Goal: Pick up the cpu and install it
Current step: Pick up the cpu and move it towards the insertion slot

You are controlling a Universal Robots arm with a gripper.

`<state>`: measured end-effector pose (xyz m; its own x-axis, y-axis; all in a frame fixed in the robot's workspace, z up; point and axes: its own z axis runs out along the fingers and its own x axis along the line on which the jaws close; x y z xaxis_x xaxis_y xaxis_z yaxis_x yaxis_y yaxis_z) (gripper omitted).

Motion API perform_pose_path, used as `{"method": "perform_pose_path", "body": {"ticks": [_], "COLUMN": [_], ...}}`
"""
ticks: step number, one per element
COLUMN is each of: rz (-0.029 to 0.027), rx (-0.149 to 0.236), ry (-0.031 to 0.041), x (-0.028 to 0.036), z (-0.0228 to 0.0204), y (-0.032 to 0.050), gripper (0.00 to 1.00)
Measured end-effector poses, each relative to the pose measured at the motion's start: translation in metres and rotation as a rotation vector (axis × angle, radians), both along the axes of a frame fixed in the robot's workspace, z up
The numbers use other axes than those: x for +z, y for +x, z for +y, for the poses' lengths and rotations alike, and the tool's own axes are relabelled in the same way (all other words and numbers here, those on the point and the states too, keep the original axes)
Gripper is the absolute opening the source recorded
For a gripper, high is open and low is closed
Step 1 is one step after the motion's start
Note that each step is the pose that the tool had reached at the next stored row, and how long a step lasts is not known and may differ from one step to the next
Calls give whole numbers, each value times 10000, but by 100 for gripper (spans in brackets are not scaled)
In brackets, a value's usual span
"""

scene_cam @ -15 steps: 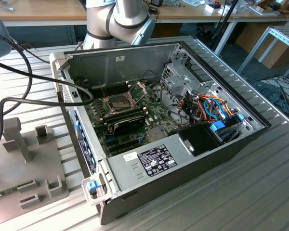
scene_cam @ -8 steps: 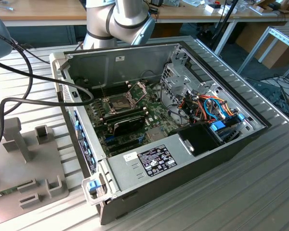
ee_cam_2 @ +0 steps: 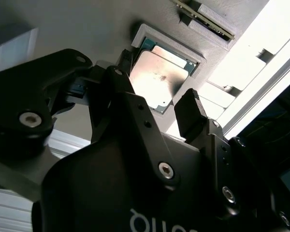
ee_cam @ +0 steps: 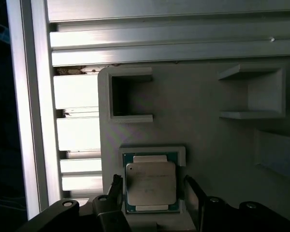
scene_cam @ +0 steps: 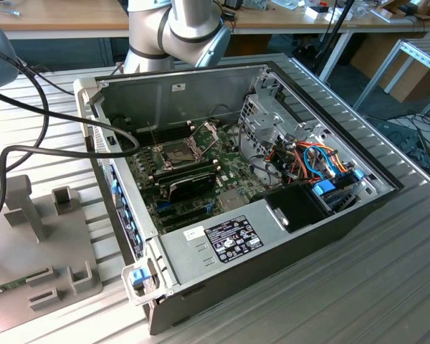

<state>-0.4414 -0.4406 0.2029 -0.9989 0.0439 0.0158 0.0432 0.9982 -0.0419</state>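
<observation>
The cpu (ee_cam: 151, 182), a small square chip with a dull silver top, lies flat in a shallow framed pocket of a grey holder plate (ee_cam: 208, 125). In the second wrist view the cpu (ee_cam_2: 157, 79) catches a bright glare. My gripper (ee_cam: 153, 188) hangs just over it and is open. One black finger (ee_cam: 117, 187) stands on each side of the chip, and a narrow gap shows at both edges. The same straddle shows for the gripper (ee_cam_2: 154, 94) in the second wrist view. In the exterior view the dark square socket (scene_cam: 178, 153) on the green motherboard has its metal frame (scene_cam: 204, 132) hinged up.
An open computer case (scene_cam: 272, 244) lies on the slatted metal table, with a power supply (scene_cam: 229, 236), a drive cage and coloured cables inside. The grey holder plate (scene_cam: 50, 244) with raised brackets sits at the exterior view's left. Black cables (scene_cam: 50, 115) drape over the case wall.
</observation>
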Motion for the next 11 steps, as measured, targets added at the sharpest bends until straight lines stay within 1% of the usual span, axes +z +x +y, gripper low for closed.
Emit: {"method": "perform_pose_path", "body": {"ticks": [6,11], "rz": [1,1], "rx": [260,294], "ry": [-1,-11], "x": [-17,-32], "z": [2,12], "y": [6,7], "gripper": [63,63]}}
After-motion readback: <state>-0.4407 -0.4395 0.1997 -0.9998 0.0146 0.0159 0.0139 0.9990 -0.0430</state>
